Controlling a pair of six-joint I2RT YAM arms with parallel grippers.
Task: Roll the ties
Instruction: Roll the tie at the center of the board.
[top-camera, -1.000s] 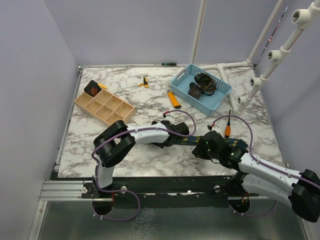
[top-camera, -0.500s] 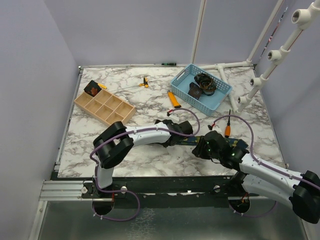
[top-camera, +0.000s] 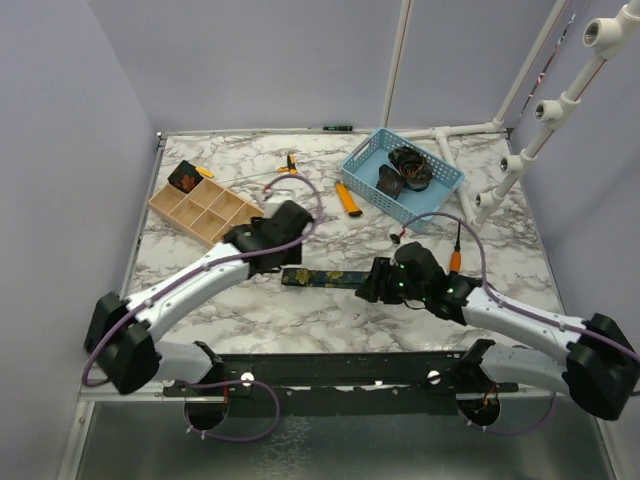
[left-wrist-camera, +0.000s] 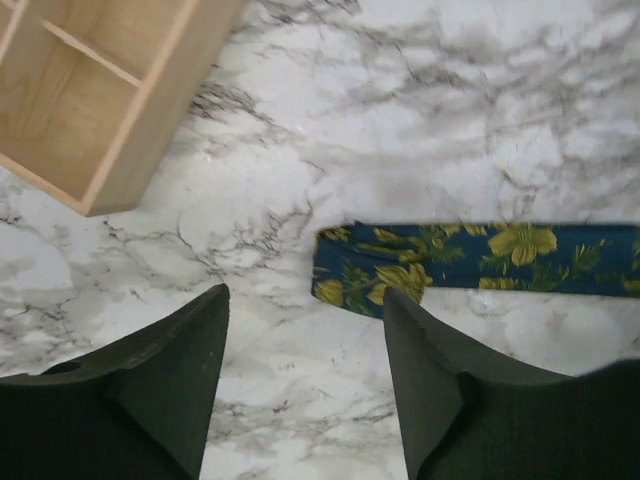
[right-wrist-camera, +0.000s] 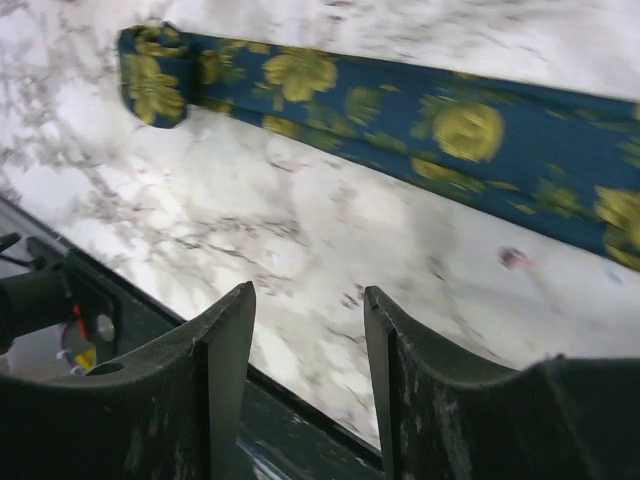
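Holding rolled ties (top-camera: 410, 165) (dark): blue basket (top-camera: 440, 200)

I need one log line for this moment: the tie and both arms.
floral tie: flat on table, ungripped | left jaws: open, near its left end | right jaws: open, beside it | basket: coiled ties

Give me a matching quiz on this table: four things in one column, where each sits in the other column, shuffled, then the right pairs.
1. navy floral tie
2. blue basket
3. wooden tray
4. orange-handled tool

a. far right, holding dark coils
b. stretched out near the middle
c. far left, dark bundle in its corner compartment
d. just left of the basket

Pairs: 1-b, 2-a, 3-c, 4-d
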